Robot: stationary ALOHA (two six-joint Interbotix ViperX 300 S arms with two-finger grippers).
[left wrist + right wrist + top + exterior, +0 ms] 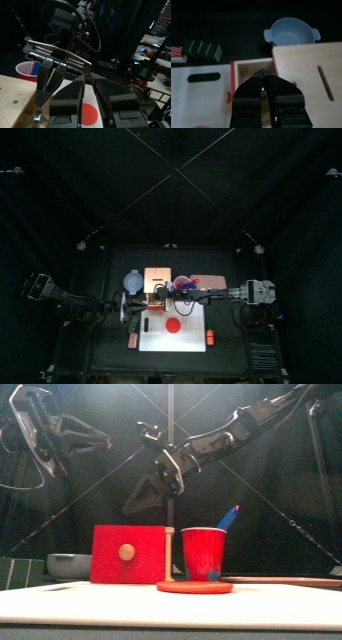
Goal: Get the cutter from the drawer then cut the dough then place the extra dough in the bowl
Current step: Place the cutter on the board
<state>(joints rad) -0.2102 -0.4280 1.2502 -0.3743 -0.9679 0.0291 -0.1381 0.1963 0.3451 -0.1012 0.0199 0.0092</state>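
Observation:
The pale wooden box (160,275) stands behind the white cutting board (198,341), its red drawer front (131,554) pulled out a little. A flat red dough disc (173,326) lies on the board. My right gripper (131,509) hangs over the open drawer with jaws shut. In the left wrist view the round metal cutter (37,119) hangs right under the right gripper (40,102). My left gripper (88,82) hovers at the board's left side, shut and holding nothing. The blue-grey bowl (131,281) sits left of the box.
A red cup (203,552) with a blue knife (229,517) stands right of the box, close behind the dough. A dark green sushi roll (203,49) lies on the table, seen in the right wrist view.

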